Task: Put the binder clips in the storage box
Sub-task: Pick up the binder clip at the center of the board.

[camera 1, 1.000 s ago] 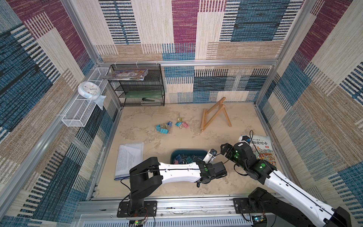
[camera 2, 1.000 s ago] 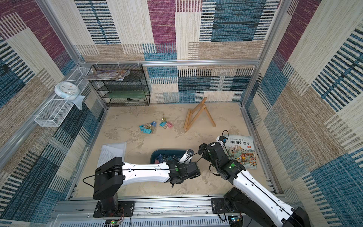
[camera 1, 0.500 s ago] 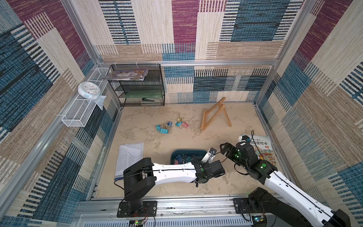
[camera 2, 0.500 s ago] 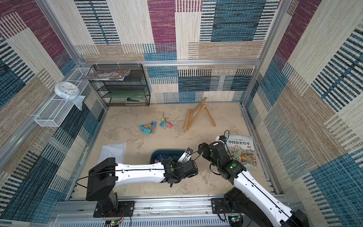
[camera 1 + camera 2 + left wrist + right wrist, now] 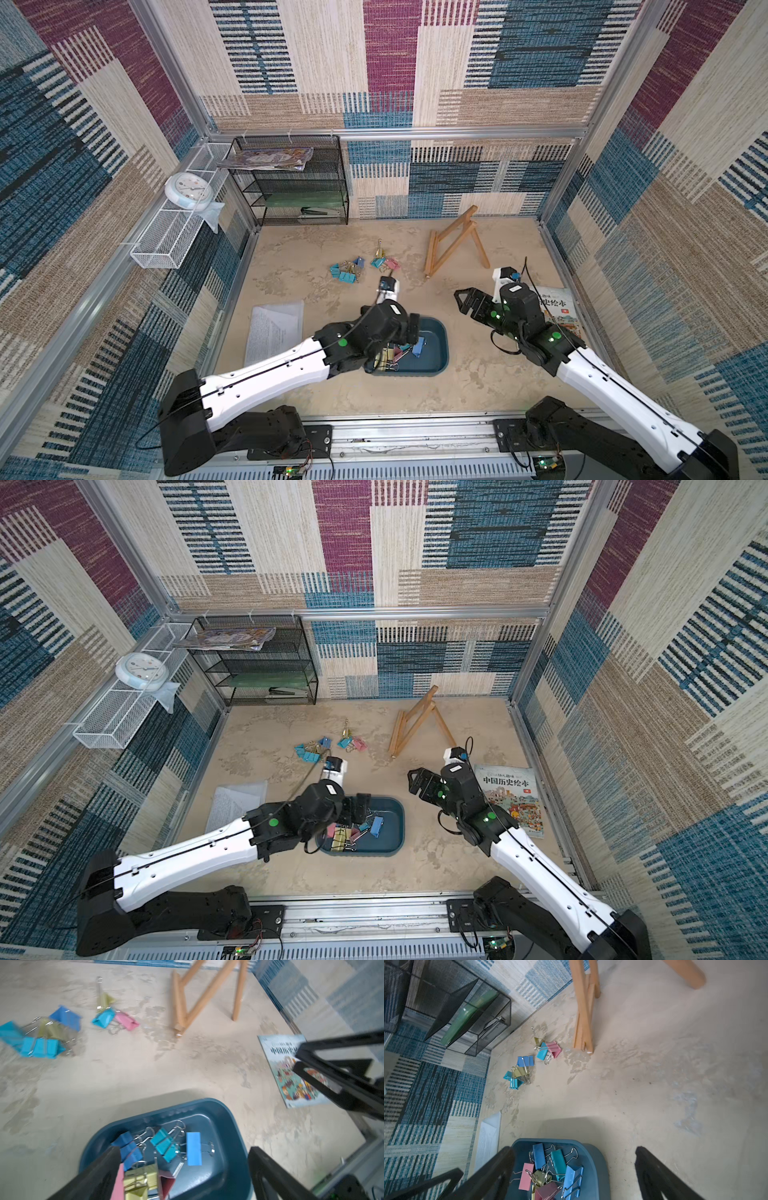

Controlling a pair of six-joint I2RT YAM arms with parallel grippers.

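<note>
You: The binder clips?
Me: Some in the storage box, others loose on the desk. My left claw and right claw gape, empty.
You: Grip?
Me: Light, stiff, slippery, I judge: pinch the body, not wire handles.

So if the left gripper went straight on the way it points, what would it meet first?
Probably the clips lying in the box: the open left gripper points down into it. Which clip comes first is hard to tell.
</note>
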